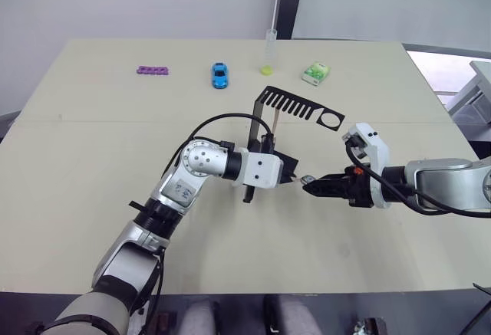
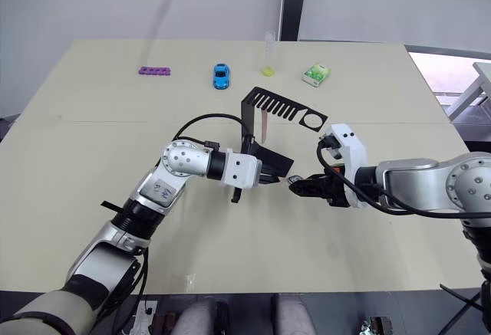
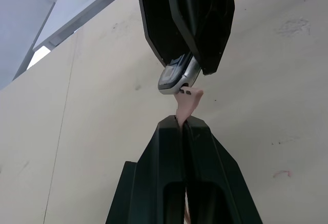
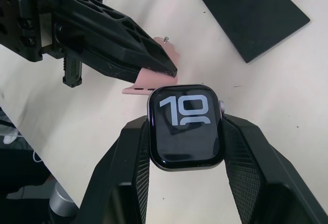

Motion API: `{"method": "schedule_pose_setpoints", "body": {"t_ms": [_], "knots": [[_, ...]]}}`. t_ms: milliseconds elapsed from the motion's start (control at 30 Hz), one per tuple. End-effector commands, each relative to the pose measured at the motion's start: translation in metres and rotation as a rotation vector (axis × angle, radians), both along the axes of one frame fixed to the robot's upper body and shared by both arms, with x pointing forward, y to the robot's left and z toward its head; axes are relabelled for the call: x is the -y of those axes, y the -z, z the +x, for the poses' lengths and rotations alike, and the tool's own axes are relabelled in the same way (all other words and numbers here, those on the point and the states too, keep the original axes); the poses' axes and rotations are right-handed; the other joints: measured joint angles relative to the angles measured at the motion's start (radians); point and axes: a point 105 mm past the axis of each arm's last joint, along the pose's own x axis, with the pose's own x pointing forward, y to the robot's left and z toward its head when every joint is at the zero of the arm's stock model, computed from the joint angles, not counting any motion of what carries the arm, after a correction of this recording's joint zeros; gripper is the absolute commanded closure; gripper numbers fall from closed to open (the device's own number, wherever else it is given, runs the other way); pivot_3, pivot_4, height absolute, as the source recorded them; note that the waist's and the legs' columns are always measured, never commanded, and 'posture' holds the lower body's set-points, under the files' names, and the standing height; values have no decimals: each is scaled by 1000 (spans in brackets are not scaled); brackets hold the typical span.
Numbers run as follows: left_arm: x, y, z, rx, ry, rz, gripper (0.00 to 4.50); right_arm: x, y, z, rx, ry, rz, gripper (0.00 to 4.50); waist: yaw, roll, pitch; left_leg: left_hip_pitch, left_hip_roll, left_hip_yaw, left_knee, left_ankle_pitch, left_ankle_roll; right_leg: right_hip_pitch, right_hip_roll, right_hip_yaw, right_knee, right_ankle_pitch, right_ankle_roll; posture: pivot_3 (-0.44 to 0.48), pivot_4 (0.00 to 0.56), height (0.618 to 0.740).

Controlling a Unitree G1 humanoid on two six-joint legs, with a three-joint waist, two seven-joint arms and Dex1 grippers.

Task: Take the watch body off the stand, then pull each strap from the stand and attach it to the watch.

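Note:
The watch body, a square black screen with light marks, sits clamped between my right gripper's two fingers well above the table. My left gripper is shut on one pale pink strap, whose free end touches the edge of the watch body. Both grippers meet in front of the black stand. A second pink strap hangs from the stand's top arm beside the upright.
Along the table's far side lie a purple perforated strip, a blue toy car, a clear tube with a yellow-green base and a green-and-white packet. The stand's flat base lies close behind the grippers.

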Motion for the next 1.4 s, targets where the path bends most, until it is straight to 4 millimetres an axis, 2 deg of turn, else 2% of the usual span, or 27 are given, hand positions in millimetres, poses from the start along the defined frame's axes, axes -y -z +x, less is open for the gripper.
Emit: {"method": "schedule_pose_setpoints", "body": {"t_ms": [33,667,900,1400], "knots": [[15,-19,-8,56,56,-60,4500,-17,-11,-10,12,-84,63,2947,0,0,0,0,0,0,0,0,0,0,0,0,0,0,0,0,150,740],[17,-20,-7,56,49,-64,4500,-15,-10,2,48,-24,29,2947,0,0,0,0,0,0,0,0,0,0,0,0,0,0,0,0,150,740],[16,-19,-5,57,40,-61,4500,-15,-13,4,70,-25,17,2947,0,0,0,-5,0,-2,2,0,0,-3,0,-3,1,0,0,0,150,740],[16,-20,-3,62,35,-60,4500,-23,-16,-5,40,-77,58,2947,0,0,0,-8,0,-5,3,0,0,-4,-1,-5,1,0,0,0,150,740]]}}
